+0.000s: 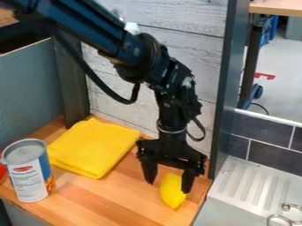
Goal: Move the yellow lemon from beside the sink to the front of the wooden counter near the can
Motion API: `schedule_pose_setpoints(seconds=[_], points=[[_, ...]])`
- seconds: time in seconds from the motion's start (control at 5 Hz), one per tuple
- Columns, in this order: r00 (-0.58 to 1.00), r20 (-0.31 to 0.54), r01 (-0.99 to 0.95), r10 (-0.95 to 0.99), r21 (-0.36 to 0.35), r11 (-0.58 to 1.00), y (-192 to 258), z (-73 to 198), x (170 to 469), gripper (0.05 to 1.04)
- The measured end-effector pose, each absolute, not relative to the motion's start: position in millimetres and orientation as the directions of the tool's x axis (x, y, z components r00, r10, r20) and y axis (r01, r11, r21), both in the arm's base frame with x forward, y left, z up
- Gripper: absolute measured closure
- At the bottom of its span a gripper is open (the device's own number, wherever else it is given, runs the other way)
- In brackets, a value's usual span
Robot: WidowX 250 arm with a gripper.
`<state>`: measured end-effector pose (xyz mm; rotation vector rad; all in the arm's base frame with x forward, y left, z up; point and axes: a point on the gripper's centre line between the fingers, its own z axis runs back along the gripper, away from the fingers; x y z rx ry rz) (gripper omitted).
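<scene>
The black gripper hangs low over the right part of the wooden counter, its two fingers spread apart and open. A yellow object, rounded like a lemon, lies on the wood beside the right-hand finger, partly between the two fingers; whether that finger touches it, I cannot tell. To the left of the gripper lies a folded yellow cloth. A can with a white and blue label stands upright at the counter's left side.
The wooden counter is bounded behind by a whitewashed plank wall and a dark post. At the right is a metal sink drainboard with metal rings near its front. A red item shows behind the can.
</scene>
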<state>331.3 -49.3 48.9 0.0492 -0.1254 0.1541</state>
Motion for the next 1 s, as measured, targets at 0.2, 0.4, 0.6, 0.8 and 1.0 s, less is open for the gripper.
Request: schedule_pose_setpoints(seconds=[0.2,0.4,0.6,0.8,1.0], points=[[0.974,0.114,-0.203,0.195,0.061,0.977,-52,44,341,0.082],[0.968,0.096,-0.240,0.233,0.081,0.967,-51,34,342,0.082],[0.956,0.085,-0.284,0.280,0.044,0.958,-56,20,342,0.082],[0.952,0.051,-0.304,0.301,0.053,0.951,-56,13,338,0.119],[0.950,0.027,-0.311,0.310,0.060,0.949,-55,10,335,0.281]])
